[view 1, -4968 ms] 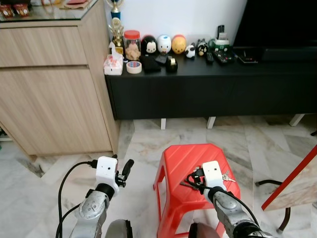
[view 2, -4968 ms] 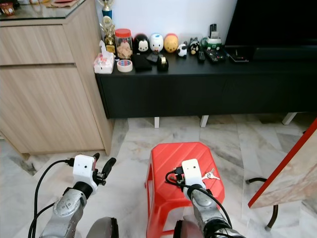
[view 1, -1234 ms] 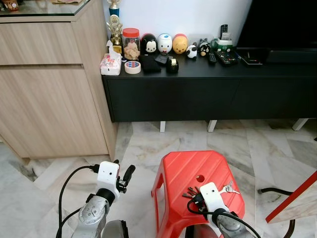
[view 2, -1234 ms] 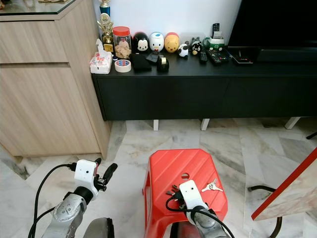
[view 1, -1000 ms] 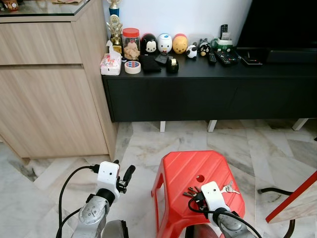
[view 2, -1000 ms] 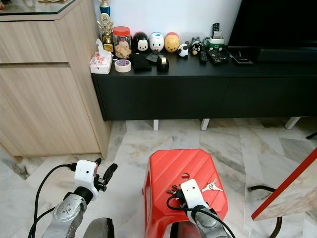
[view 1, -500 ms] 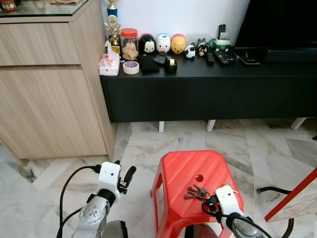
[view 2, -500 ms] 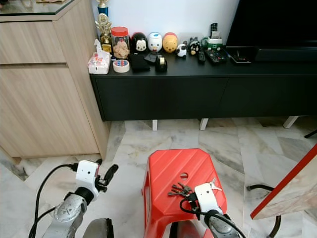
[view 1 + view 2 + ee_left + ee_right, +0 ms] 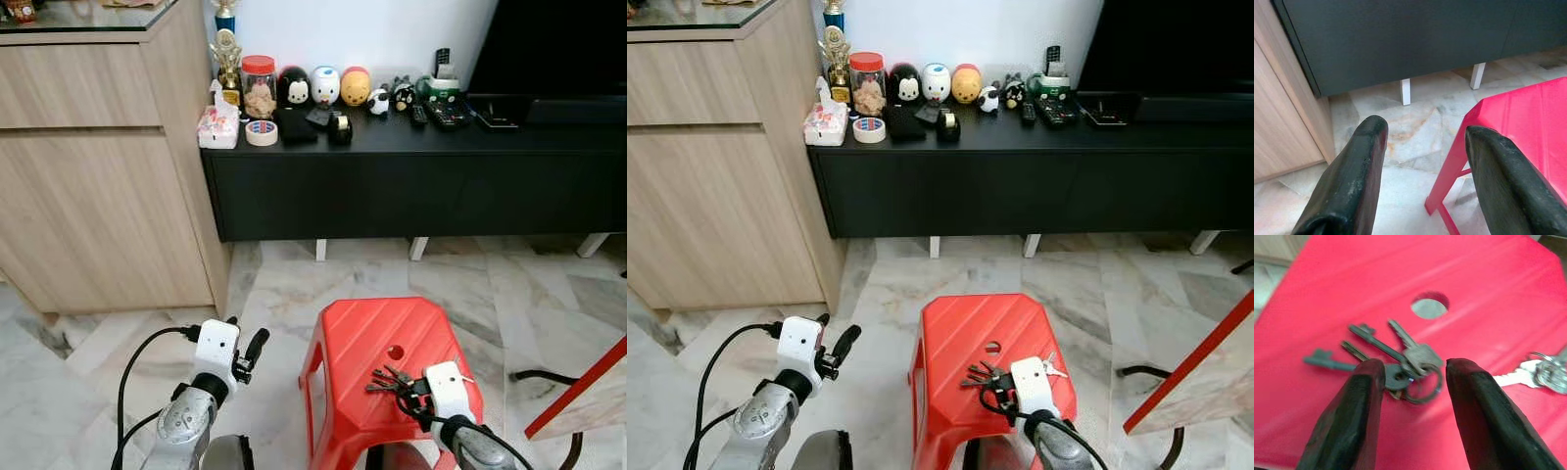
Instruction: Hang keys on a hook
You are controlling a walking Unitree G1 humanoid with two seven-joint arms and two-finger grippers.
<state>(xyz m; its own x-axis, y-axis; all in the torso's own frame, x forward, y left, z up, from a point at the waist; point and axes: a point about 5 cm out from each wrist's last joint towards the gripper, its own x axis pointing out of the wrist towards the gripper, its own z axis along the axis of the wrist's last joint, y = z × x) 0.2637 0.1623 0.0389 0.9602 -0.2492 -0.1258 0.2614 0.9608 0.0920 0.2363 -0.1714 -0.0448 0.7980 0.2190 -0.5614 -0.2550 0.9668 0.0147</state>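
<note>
Glossy red moulded plastic on the stool (image 9: 390, 338), ribbed on the seat. Dull grey metal for the bunch of keys (image 9: 1396, 357) and its ring. Matt black, faintly scuffed fingers (image 9: 1347, 181) on the left gripper (image 9: 1420, 181). Polished veined marble across the floor (image 9: 284, 284). Light wood-grain laminate on the cabinet (image 9: 98, 176); matt black on the TV counter (image 9: 411, 181). Brushed silver metal along the arms.

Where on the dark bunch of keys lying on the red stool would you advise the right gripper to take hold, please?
Probably at the ring end of the key bunch, where the heads gather. The keys lie flat on the red stool with blades fanned away from the right gripper, whose open fingers already straddle the ring. Coming straight down from above looks best, since flat blades offer little to pinch.
</note>
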